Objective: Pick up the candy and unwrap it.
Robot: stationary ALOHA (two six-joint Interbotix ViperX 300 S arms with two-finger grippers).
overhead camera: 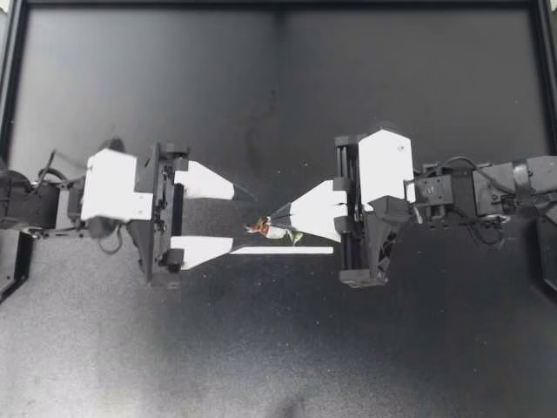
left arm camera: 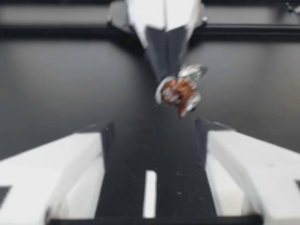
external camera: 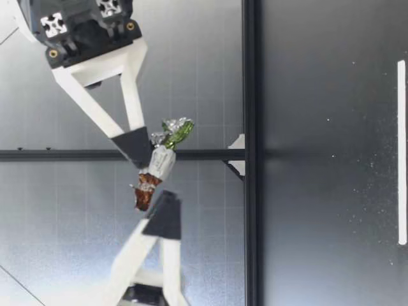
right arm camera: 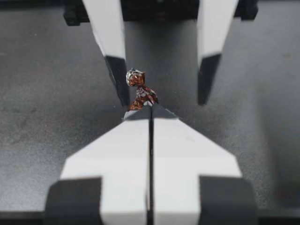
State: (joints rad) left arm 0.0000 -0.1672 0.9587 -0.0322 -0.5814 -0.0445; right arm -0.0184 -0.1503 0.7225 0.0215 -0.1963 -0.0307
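The candy (overhead camera: 264,228) hangs above the table, a small wrapped piece with a brown twisted end toward my left arm and a green end (overhead camera: 296,235) behind. My right gripper (overhead camera: 271,218) is shut on the candy's middle. My left gripper (overhead camera: 244,222) stands open just in front of it, the brown end lying between its fingertips and close to one finger without being pinched. In the low view the candy (external camera: 159,167) sits well above the table between my right gripper (external camera: 137,150) and my left gripper (external camera: 164,211). The right wrist view shows the candy (right arm camera: 139,90) at its closed tips.
A white strip (overhead camera: 283,251) lies flat on the dark table mat (overhead camera: 278,348) under the grippers. A black frame rail (overhead camera: 278,4) borders the far side of the table. Nothing else stands on the mat.
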